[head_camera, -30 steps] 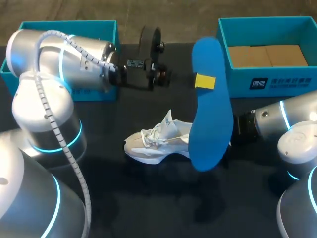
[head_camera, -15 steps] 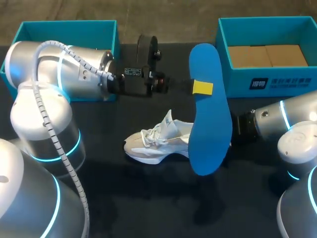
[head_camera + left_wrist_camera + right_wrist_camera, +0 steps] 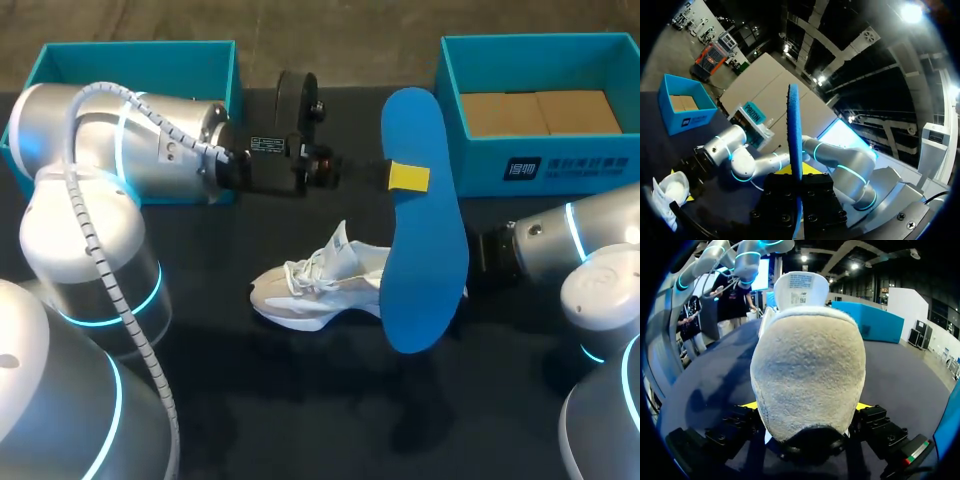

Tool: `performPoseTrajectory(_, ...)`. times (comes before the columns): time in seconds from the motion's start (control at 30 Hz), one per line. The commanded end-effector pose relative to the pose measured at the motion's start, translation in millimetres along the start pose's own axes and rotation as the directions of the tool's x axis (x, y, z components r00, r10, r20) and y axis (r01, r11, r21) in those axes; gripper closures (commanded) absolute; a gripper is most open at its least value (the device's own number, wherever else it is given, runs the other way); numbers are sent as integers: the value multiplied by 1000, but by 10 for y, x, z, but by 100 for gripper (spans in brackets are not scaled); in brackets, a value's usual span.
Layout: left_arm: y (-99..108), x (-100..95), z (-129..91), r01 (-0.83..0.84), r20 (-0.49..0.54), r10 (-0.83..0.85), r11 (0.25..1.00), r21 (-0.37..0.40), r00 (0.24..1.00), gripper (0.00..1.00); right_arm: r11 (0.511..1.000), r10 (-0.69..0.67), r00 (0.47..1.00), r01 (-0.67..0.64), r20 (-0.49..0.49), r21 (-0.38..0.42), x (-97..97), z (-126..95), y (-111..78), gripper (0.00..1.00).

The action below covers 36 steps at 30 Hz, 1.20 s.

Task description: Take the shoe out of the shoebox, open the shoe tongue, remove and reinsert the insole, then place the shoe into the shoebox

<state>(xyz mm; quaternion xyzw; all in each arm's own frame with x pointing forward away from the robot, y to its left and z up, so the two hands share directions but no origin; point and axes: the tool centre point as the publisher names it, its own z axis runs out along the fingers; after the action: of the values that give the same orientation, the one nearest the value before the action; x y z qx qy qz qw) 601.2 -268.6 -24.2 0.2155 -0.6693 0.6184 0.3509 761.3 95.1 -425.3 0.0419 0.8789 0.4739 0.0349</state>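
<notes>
My left gripper (image 3: pixel 799 200) is closed on the blue insole (image 3: pixel 422 260), raised over the white shoe (image 3: pixel 312 288), whose heel my open right gripper (image 3: pixel 807 412) straddles.

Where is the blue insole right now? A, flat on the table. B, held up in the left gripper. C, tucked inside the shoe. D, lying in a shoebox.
B: the left gripper pinches the blue insole upright in the air, outside the shoe.

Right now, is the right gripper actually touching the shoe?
Not touching. The right wrist view shows the shoe heel-first between the fingers of the right gripper, with a yellow tip standing open off each side of the heel.
</notes>
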Motion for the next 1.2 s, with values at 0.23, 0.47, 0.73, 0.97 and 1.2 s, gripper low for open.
performPoseTrajectory(0.23,16,2,3,0,0,0,1000,5,1000,100,996,16,1000,-17,13,93,5,-263,103,0)
performPoseTrajectory(0.47,16,2,3,0,0,0,1000,5,1000,100,980,33,999,-35,11,194,-34,-401,197,0)
performPoseTrajectory(0.73,16,2,3,0,0,0,1000,5,1000,100,960,27,999,-39,47,276,-47,-541,356,0)
performPoseTrajectory(0.97,16,2,3,0,0,0,1000,5,1000,100,924,37,996,-67,87,377,-33,-622,539,0)
performPoseTrajectory(1.2,16,2,3,0,0,0,1000,5,1000,100,900,85,991,-123,107,418,-20,-640,626,0)
